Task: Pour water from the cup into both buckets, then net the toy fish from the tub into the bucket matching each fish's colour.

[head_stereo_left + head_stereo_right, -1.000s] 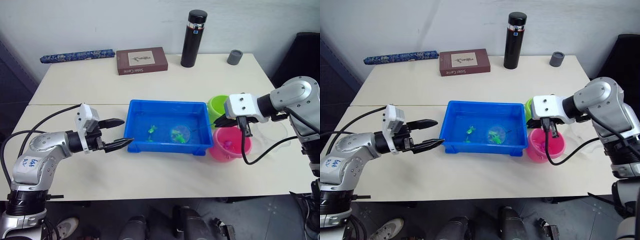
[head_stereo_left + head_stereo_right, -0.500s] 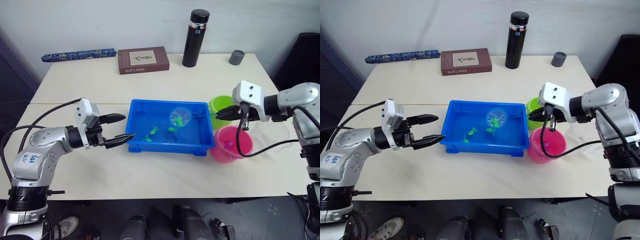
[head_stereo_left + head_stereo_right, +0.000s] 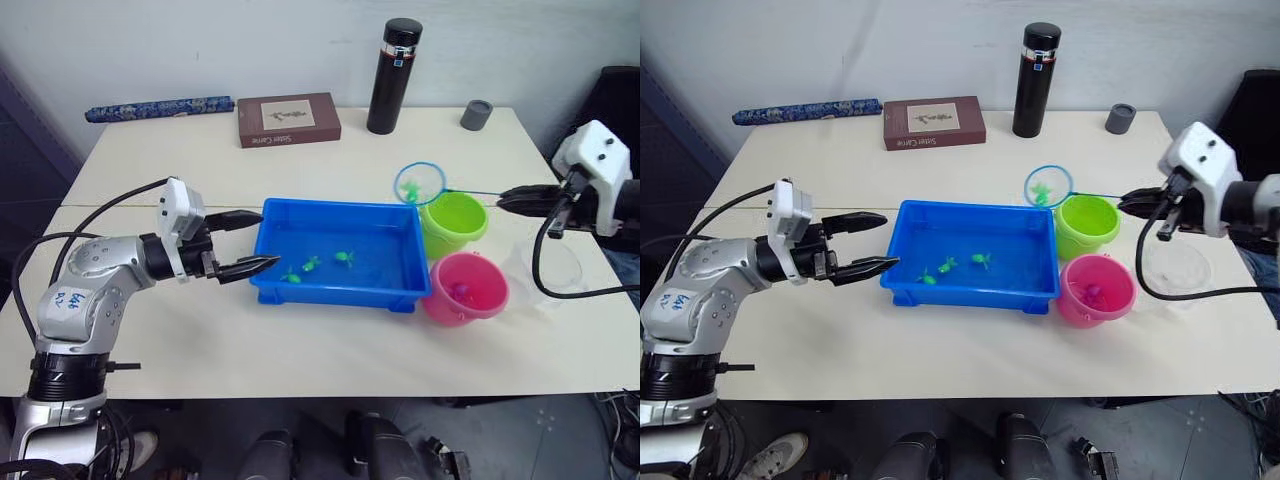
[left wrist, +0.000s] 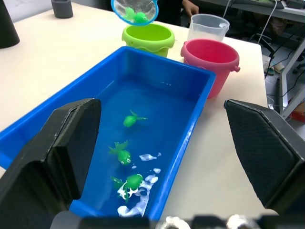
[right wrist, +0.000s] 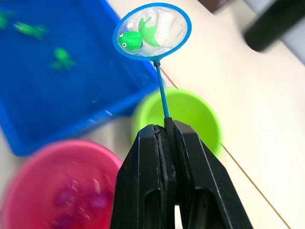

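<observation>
One catch: green fish (image 5: 129, 40) lying in the net (image 5: 152, 30), lifted clear of the water.
Net position: right of centre in the right eye view, hoop (image 3: 1048, 185) hanging over the table just beyond the tub's far right corner and just up-left of the green bucket (image 3: 1086, 224); not over the bucket mouth yet.
Handle axis: running level across the frame from hoop toward the right edge, passing over the green bucket's far rim.
Right gripper (image 5: 167, 125): clenched on the handle's end, at the right edge of the head views, right of both buckets.
Key relation: green bucket lying between claw and hoop, so judged next move is drawing the hoop back toward the claw and down-right in frame, then tipping.
Pink bucket (image 3: 1097, 291): lower right of centre, nearer the camera than the green one, touching or just beside it; dark pink shapes inside; wrong colour for this fish.
Tub (image 3: 908, 290): centre frame, three green fish (image 3: 947, 265) left in the water.
Left gripper (image 3: 866, 244): released, fingers spread, at the tub's left end, holding nothing.
Cup (image 4: 207, 26): past the pink bucket, far right.
Nearer arm: right.
</observation>
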`<state>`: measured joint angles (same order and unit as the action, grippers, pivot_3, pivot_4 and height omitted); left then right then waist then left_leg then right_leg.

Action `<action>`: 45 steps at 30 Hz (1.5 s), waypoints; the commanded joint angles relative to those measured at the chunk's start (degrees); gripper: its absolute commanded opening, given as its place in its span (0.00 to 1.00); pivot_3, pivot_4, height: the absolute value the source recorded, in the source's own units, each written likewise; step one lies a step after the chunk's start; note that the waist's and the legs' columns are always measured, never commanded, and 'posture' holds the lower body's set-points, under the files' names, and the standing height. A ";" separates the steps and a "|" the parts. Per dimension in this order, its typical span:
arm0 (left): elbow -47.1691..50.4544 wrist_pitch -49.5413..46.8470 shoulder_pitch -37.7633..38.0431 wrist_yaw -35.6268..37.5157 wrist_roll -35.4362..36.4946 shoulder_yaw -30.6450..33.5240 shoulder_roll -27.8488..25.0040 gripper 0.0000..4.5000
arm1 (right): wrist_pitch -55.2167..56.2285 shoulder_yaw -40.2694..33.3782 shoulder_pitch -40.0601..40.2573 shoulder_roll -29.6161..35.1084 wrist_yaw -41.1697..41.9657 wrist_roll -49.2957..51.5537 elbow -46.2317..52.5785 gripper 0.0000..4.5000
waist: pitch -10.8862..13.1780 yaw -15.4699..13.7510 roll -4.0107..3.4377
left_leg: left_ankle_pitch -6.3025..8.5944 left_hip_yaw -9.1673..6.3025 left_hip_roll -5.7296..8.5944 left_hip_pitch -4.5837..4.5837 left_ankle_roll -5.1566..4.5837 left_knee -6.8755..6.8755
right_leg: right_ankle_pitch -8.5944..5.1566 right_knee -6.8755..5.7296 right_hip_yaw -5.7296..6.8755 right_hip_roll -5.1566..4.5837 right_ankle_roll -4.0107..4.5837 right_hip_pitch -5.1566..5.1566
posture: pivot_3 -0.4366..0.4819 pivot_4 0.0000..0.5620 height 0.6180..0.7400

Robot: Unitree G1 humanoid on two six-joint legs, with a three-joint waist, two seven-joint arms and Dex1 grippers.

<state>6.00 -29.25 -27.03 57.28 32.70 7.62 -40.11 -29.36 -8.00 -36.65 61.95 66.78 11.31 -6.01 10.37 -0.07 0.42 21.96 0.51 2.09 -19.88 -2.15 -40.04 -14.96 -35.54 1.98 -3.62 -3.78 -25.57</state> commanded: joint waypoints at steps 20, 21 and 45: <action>-2.28 2.33 -2.31 2.14 -1.81 -1.52 0.33 0.99 | 33.28 -3.96 24.53 1.20 -29.27 -24.38 8.52 0.00 | -0.03 -0.05 -0.08 | -0.07 -0.06 0.00 0.00 0.12 -0.03 | 0.00 -0.03 0.07 0.03 0.00 0.00 | 0.48 0.27 0.99; -2.39 2.37 -2.37 2.18 -1.86 -1.55 0.35 0.99 | 34.43 -4.19 25.72 1.19 -30.65 -25.70 8.97 0.00 | -0.03 -0.07 -0.08 | -0.08 -0.05 0.01 -0.01 0.13 -0.03 | 0.00 -0.02 0.06 0.02 0.00 0.00 | 0.48 0.27 0.99; -3.12 2.95 -2.70 2.46 -2.35 -2.15 0.92 0.99 | 42.29 0.00 31.36 -0.25 -60.88 -58.06 11.34 0.00 | -0.04 0.12 -0.09 | -0.16 0.03 0.03 0.10 0.22 -0.05 | -0.01 -0.09 -0.05 0.06 0.03 0.01 | 0.48 0.27 0.99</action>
<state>1.61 -27.27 -29.04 59.54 30.23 4.48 -38.82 13.59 -6.81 -5.30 61.62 7.62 -45.32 3.36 10.33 0.05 0.33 21.81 0.54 2.12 -19.78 -1.94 -40.09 -14.98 -35.63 1.93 -3.55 -3.75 -25.56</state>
